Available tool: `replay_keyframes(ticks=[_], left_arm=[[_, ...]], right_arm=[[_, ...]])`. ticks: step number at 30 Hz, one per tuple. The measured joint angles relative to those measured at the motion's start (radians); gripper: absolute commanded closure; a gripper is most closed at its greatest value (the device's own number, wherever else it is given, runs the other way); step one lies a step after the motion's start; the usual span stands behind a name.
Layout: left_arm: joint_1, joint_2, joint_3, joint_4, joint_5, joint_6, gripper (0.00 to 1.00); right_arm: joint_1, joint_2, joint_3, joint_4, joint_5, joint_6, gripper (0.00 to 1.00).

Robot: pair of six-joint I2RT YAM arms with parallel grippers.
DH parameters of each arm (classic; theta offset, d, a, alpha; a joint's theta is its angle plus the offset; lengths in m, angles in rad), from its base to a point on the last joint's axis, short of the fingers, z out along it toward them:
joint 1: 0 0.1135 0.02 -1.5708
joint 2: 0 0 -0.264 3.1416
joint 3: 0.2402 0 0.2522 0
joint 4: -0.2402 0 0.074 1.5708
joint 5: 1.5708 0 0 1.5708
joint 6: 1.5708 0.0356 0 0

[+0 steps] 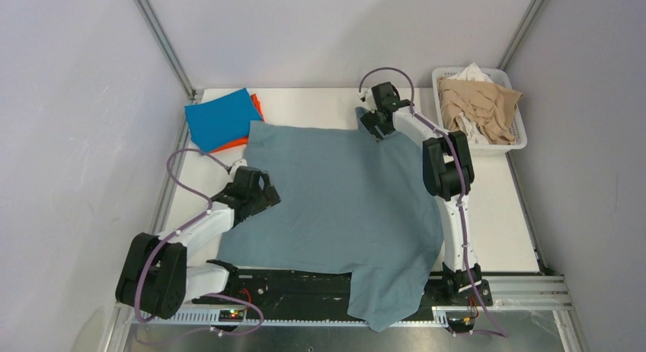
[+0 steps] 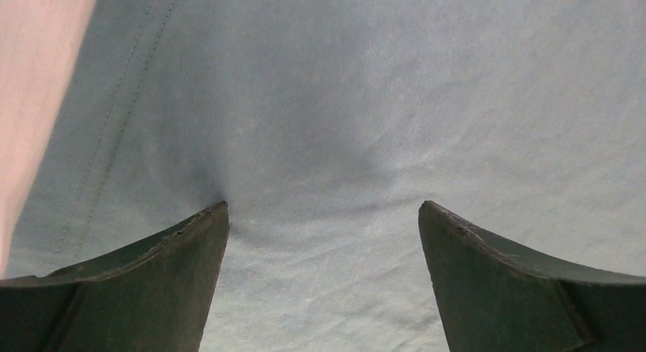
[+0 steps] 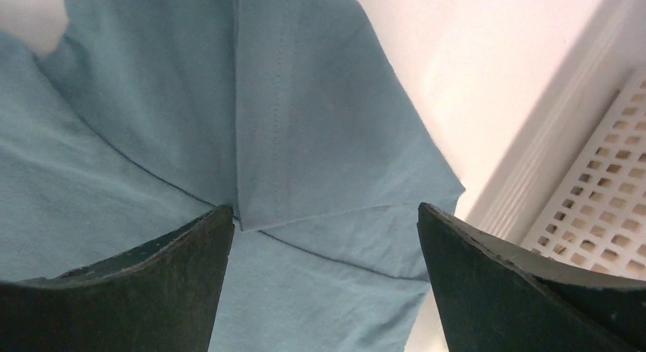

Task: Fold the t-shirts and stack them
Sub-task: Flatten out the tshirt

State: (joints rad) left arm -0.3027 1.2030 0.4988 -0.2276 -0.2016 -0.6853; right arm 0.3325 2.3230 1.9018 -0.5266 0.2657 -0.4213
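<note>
A large dusty grey-blue t-shirt (image 1: 343, 207) lies spread over the table, its near end hanging over the front rail. A folded bright blue t-shirt (image 1: 221, 117) lies on a folded orange one (image 1: 257, 104) at the back left. My left gripper (image 1: 263, 193) is open, its fingers (image 2: 183, 245) pressed onto the shirt's left edge; the fabric (image 2: 343, 139) fills the left wrist view. My right gripper (image 1: 375, 127) is open over the shirt's far right corner, above a folded sleeve (image 3: 305, 139).
A white slatted basket (image 1: 518, 139) holding beige and white garments (image 1: 480, 104) stands at the back right; its wall (image 3: 594, 207) shows beside my right gripper. Grey walls enclose the table on three sides.
</note>
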Motion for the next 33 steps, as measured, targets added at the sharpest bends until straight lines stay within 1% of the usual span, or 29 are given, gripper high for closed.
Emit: replay_keyframes(ticks=[5, 8, 13, 20, 23, 26, 27, 28, 29, 30, 31, 32, 33], left_arm=[[0.000, -0.002, 0.000, -0.014, -0.014, -0.006, 0.00], [0.000, -0.006, 0.000, -0.023, -0.020, -0.007, 0.00], [0.000, -0.029, -0.004, -0.061, -0.034, -0.015, 0.00], [0.000, -0.046, -0.009, -0.098, -0.057, -0.028, 0.00], [0.003, -0.042, -0.009, -0.100, -0.059, -0.034, 0.00], [0.004, -0.019, 0.006, -0.105, -0.067, -0.041, 0.00], [0.004, -0.009, 0.014, -0.109, -0.070, -0.041, 0.00], [0.005, 0.000, 0.020, -0.111, -0.072, -0.042, 0.00], [0.005, 0.007, 0.025, -0.113, -0.076, -0.043, 0.00], [0.005, 0.011, 0.029, -0.116, -0.077, -0.044, 0.00], [0.005, 0.013, 0.031, -0.119, -0.078, -0.046, 0.00], [0.006, 0.013, 0.032, -0.121, -0.079, -0.048, 0.00], [0.007, 0.013, 0.032, -0.124, -0.081, -0.048, 0.00]], right_arm=[[0.002, 0.002, 0.006, 0.005, -0.021, -0.026, 0.06], [0.002, 0.003, 0.003, 0.023, -0.022, -0.034, 0.07], [0.004, 0.020, 0.011, 0.068, 0.018, -0.056, 0.10], [-0.007, 0.096, 0.100, 0.150, 0.069, -0.094, 0.12], [-0.021, 0.153, 0.170, 0.188, 0.084, -0.111, 0.27], [-0.037, 0.171, 0.189, 0.203, 0.055, -0.127, 0.35], [-0.041, 0.171, 0.188, 0.200, 0.026, -0.135, 0.43], [-0.041, 0.169, 0.182, 0.199, -0.006, -0.147, 0.47], [-0.043, 0.161, 0.165, 0.207, -0.036, -0.161, 0.55], [-0.042, 0.149, 0.138, 0.216, -0.063, -0.180, 0.58], [-0.039, 0.137, 0.113, 0.221, -0.076, -0.200, 0.63], [-0.035, 0.129, 0.097, 0.223, -0.085, -0.217, 0.66], [-0.029, 0.126, 0.086, 0.225, -0.086, -0.233, 0.74]])
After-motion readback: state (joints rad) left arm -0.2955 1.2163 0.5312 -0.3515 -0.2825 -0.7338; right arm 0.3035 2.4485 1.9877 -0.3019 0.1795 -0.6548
